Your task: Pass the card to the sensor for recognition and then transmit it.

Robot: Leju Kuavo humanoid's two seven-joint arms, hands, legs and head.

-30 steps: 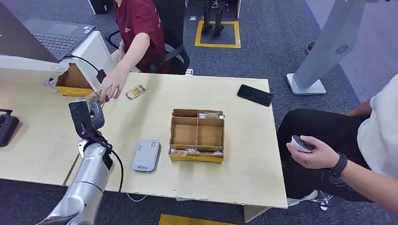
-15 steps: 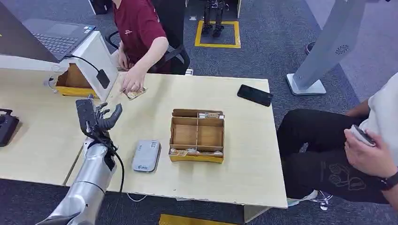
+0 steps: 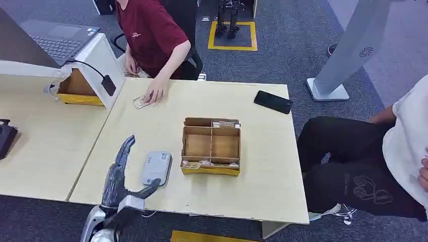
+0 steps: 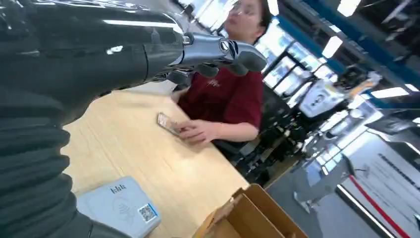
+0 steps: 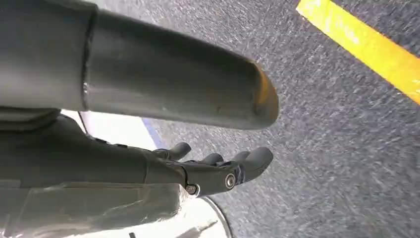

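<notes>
The card [image 3: 140, 102] lies flat at the table's far side, with the fingers of a person in a red shirt [image 3: 151, 30] resting on it. The left wrist view has the same card [image 4: 166, 122] beside that person's hand. My left hand [image 3: 117, 180] hovers at the table's near edge, fingers spread and holding nothing, just left of the grey sensor [image 3: 155, 167]. The sensor [image 4: 118, 207] also appears close under my left hand's fingers [image 4: 220, 49]. My right hand [image 5: 213, 171] hangs over the carpet with its fingers loosely extended, holding nothing.
A cardboard box [image 3: 212, 146] with compartments and several cards stands mid-table, right of the sensor. A black phone [image 3: 273, 102] lies at the far right. A white stand with a laptop [image 3: 55, 40] is at the far left. A seated person in black trousers [image 3: 353, 161] is close on the right.
My left hand came back from the table's left side to the near edge beside the sensor, now spread open. The person in red slid a card onto the table and keeps it there.
</notes>
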